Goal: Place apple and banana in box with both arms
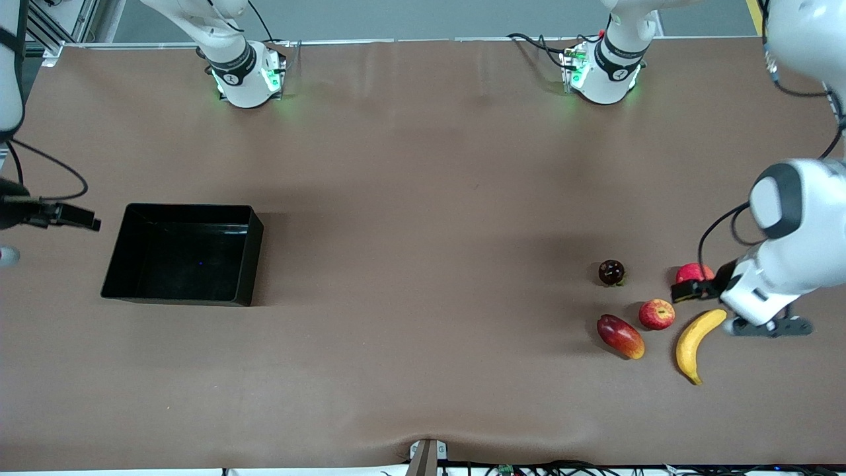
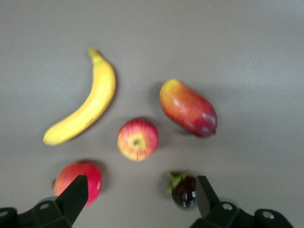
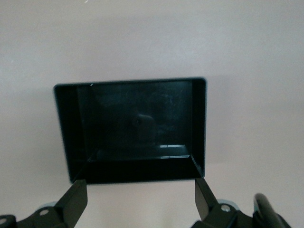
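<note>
Left tool (image 2: 137,197) spread above streaked round apple (image 2: 137,139).

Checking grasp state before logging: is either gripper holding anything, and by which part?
Nothing is held. Left gripper is open over the fruit, above the apple; right gripper is open by the empty box.

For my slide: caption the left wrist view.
Open left gripper over apple, banana and three other fruits.

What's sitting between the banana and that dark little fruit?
The apple lies between the banana and the dark fruit; the front view shows it, and the left wrist view too.
</note>
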You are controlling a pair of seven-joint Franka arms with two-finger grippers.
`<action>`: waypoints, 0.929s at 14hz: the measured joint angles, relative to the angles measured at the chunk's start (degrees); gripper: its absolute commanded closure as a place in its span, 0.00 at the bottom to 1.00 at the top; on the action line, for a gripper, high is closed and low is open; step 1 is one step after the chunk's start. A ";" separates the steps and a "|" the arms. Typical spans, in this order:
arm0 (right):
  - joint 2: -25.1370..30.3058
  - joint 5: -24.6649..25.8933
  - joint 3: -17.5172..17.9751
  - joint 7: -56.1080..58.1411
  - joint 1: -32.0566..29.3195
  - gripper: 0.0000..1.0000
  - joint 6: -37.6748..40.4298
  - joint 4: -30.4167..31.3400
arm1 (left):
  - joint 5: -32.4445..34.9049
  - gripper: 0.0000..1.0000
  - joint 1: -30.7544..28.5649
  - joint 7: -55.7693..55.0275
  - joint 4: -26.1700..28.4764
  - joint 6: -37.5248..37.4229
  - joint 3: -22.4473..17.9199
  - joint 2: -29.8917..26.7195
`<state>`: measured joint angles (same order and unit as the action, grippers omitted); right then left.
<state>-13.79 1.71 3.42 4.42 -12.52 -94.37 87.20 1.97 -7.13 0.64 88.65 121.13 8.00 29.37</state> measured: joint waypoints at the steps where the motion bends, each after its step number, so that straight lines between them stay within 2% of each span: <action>1: -1.62 0.03 -0.07 1.00 -1.15 0.00 -1.53 -0.03 | 0.00 0.00 -0.02 1.31 -0.03 2.94 -0.01 2.10; 4: -7.22 0.03 -0.15 6.62 -5.39 0.00 -6.82 -0.10 | 0.01 0.00 -0.09 3.88 -0.11 9.34 -0.02 7.58; 6: -10.27 0.04 -0.18 8.66 -6.92 0.00 -9.22 -0.15 | 0.01 0.00 -0.15 4.92 -0.20 10.93 -0.03 9.91; 10: -15.94 0.04 -0.25 12.09 -10.00 0.00 -13.89 0.12 | 0.21 0.00 -0.35 6.36 -0.18 11.06 -0.18 10.79; 13: -20.10 -0.24 -0.21 15.46 -13.36 0.00 -15.03 1.18 | 3.56 0.00 -0.63 6.85 0.12 10.92 -0.21 10.96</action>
<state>-33.89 1.47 3.22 19.89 -25.88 -109.40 88.38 5.54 -7.75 7.49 88.77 132.06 7.79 40.33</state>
